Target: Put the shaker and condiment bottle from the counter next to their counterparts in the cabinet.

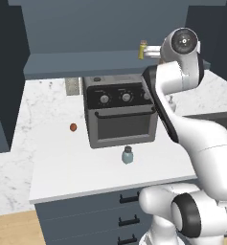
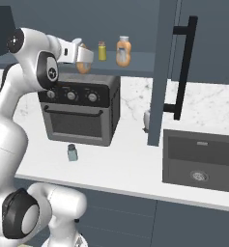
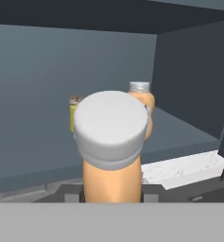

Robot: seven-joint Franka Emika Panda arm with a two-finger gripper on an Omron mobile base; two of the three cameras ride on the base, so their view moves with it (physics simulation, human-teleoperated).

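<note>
From the left base view, my arm reaches up over the black toaster oven [image 1: 122, 115] toward the cabinet [image 1: 86, 64] shelf; the yellow-green shaker [image 1: 142, 50] stands on that shelf, above the oven's right end. The blue-grey shaker [image 1: 128, 155] sits on the worktop [image 1: 62, 167], just in front of the oven door. A small reddish thing [image 1: 73, 127] lies to the oven's left.

Right base view now: my gripper [image 2: 83, 59] is clamped on the condiment bottle [image 2: 84, 64], held above the oven's top at the shelf's front edge. On the shelf, right of my hand, the yellow-green shaker stands, then the orange counterpart bottle [image 2: 123, 51]. The sink [image 2: 199, 161] lies right of the oven.

Hand view: the held bottle's pale cap faces me, jaws shut on its body; both counterparts stand behind it.
</note>
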